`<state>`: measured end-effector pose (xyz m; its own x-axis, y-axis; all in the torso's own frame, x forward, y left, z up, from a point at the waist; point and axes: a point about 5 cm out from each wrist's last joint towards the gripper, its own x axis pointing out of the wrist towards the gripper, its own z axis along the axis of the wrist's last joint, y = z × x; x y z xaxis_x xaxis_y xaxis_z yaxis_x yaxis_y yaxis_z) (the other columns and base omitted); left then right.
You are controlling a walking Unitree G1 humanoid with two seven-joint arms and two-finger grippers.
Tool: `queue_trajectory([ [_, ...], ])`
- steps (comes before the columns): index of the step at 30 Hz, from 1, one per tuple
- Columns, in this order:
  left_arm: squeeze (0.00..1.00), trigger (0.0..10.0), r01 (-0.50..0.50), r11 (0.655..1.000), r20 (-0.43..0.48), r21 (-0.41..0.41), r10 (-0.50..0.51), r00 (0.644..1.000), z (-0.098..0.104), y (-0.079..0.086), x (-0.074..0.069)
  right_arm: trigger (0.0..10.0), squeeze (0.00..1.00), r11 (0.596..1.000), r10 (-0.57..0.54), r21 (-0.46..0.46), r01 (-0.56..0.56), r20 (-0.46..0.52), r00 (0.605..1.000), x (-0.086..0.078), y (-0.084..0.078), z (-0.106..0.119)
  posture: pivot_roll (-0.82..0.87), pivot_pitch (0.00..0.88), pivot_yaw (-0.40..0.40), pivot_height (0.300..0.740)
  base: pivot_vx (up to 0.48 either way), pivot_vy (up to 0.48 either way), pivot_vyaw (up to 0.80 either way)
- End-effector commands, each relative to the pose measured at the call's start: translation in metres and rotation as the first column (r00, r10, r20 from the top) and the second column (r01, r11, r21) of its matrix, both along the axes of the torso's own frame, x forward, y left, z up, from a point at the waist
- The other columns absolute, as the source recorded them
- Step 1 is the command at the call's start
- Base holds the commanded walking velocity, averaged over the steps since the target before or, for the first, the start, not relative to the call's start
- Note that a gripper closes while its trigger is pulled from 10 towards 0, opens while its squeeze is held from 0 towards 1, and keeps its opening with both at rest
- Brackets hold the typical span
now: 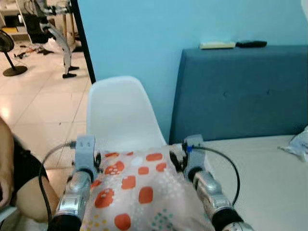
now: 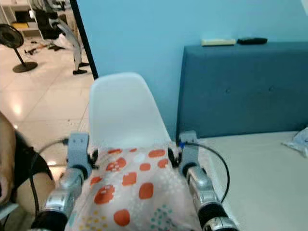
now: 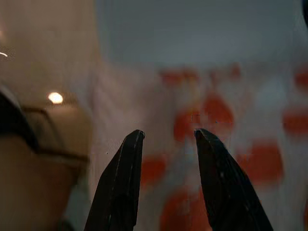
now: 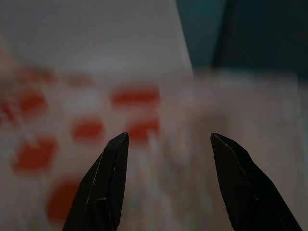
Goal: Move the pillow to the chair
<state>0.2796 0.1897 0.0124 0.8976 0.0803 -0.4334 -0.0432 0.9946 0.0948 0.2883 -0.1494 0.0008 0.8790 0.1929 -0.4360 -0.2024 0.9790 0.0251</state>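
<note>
Pillow: white cover printed with orange-red patches and small teal dots; it rests on the chair's seat in the near centre of the head views, its far edge reaching the chair's backrest.
Chair: white moulded shell chair, directly under the pillow, its back toward the blue wall; the seat is largely hidden under the pillow.
Handling — judgement: the pillow looks soft and light, with a cloth cover that gives under pressure; it will sag and may slide out if squeezed loosely. Nothing fragile about it.
Where to hold — judgement: the two side edges, pressed inward from left and right; a pinch of the cover alone would let the filling droop.
Left gripper: at the pillow's left edge; its black fingers are parted by a narrow gap and point across the patterned cover. Whether they touch the cloth cannot be told — the wrist view is blurred.
Right gripper: at the pillow's right edge; fingers spread wider than the left pair, lying over the cover, with no fold pinched between the tips.
Surroundings: a blue headboard and pale mattress far right; part of a person at the near left edge.
Remaining step — judgement: draw the arms back from the pillow on the seat.
</note>
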Motion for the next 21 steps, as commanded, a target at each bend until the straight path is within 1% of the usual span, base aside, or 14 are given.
queue_trajectory([
  [1,0.0,10.0,0.047,0.998,-0.065,0.029,-0.045,0.997,-0.013,-0.001,-0.011,10.0,0.0,0.999,-0.019,-0.03,0.018,-0.045,0.999,-0.006,-0.005,-0.008,-0.01,0.041,-0.031,0.74,0.0,0.0,0.0],
  [4,0.0,10.0,0.044,0.998,-0.066,0.046,-0.041,0.997,-0.015,0.001,-0.015,10.0,0.0,0.999,-0.029,-0.026,0.027,-0.045,0.999,-0.008,-0.008,-0.008,-0.01,0.041,-0.031,0.74,0.0,0.0,0.0],
  [5,0.0,10.0,0.024,0.999,-0.056,0.045,-0.021,0.998,-0.015,0.002,-0.016,10.0,0.0,0.999,-0.027,-0.022,0.026,-0.041,0.999,-0.008,-0.009,-0.008,-0.01,0.04,-0.034,0.74,0.0,0.0,0.0],
  [6,0.0,10.0,-0.006,1.0,-0.038,0.028,0.007,0.999,-0.014,0.004,-0.015,10.0,0.0,0.999,-0.026,-0.02,0.026,-0.031,0.999,-0.008,-0.009,-0.008,-0.01,0.04,-0.034,0.74,0.0,0.0,0.0],
  [9,0.0,10.0,-0.022,1.0,-0.014,0.018,0.022,1.0,-0.012,0.004,-0.012,10.0,0.0,1.0,-0.022,-0.02,0.021,-0.022,1.0,-0.007,-0.009,-0.007,-0.01,0.034,-0.045,0.74,0.0,0.0,0.0],
  [13,0.0,10.0,-0.023,1.0,-0.001,0.017,0.023,1.0,-0.011,0.003,-0.01,10.0,0.0,1.0,-0.018,-0.019,0.018,-0.015,1.0,-0.006,-0.007,-0.007,-0.01,0.033,-0.047,0.74,0.0,0.0,0.0],
  [17,0.0,10.0,0.018,0.999,0.041,0.04,-0.02,0.999,-0.003,-0.003,-0.005,10.0,0.0,1.0,-0.014,-0.013,0.014,-0.001,1.0,-0.004,-0.005,-0.004,-0.01,0.03,-0.047,0.74,0.0,0.0,0.0],
  [19,0.0,10.0,0.018,0.999,0.041,0.04,-0.02,0.999,-0.003,-0.003,-0.005,10.0,0.0,1.0,-0.014,-0.013,0.014,-0.001,1.0,-0.004,-0.005,-0.004,-0.01,0.03,-0.047,0.74,0.0,0.0,0.0],
  [20,0.0,10.0,0.02,0.999,0.06,0.039,-0.023,0.998,-0.001,-0.003,-0.003,10.0,0.0,1.0,-0.009,-0.013,0.009,0.004,1.0,-0.004,-0.004,-0.004,-0.01,0.032,-0.039,0.74,0.0,0.0,0.0],
  [21,0.0,10.0,0.02,0.999,0.06,0.039,-0.023,0.998,-0.001,-0.003,-0.003,10.0,0.0,1.0,-0.009,-0.013,0.009,0.004,1.0,-0.004,-0.004,-0.004,-0.01,0.032,-0.039,0.74,0.0,0.0,0.0],
])
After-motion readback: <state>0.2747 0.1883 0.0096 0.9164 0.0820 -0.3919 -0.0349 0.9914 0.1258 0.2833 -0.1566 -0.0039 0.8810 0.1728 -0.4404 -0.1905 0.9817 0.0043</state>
